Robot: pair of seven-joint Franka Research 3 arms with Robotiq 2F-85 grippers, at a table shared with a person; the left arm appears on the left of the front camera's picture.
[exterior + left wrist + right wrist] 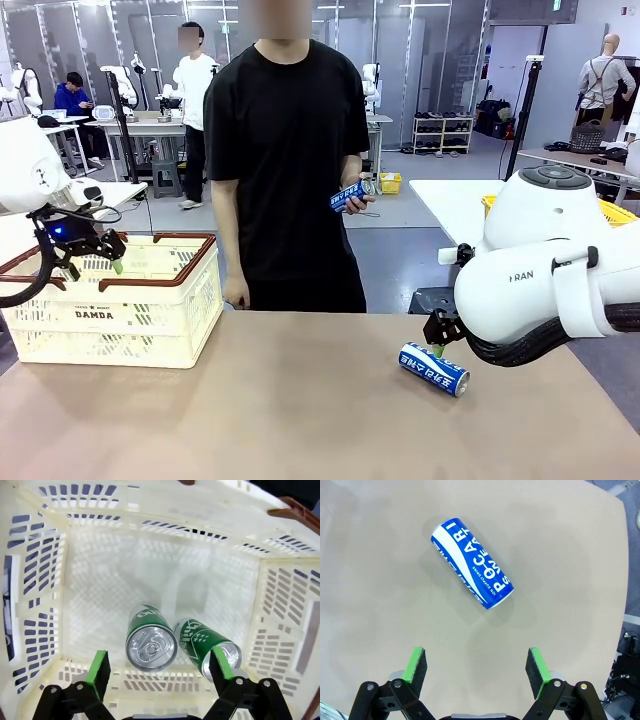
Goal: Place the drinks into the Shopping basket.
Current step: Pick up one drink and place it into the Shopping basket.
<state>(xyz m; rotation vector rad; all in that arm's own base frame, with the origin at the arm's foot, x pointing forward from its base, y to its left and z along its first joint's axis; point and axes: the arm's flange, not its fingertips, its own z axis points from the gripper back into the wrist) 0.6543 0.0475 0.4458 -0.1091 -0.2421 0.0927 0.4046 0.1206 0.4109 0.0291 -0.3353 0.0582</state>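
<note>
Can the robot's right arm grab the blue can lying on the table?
Probably yes. The right gripper is open just above the blue can, and nothing lies between them on the table.

My tabletop (300,400) is matte tan. Beyond it lies a grey floor (395,250). A white table (450,205) stands at right. White desks (140,127) stand at left, a stool (166,176) beside them. A low shelf (443,133) sits against the glass-panelled back wall (400,60). A black pole (522,120) rises at right.
</note>
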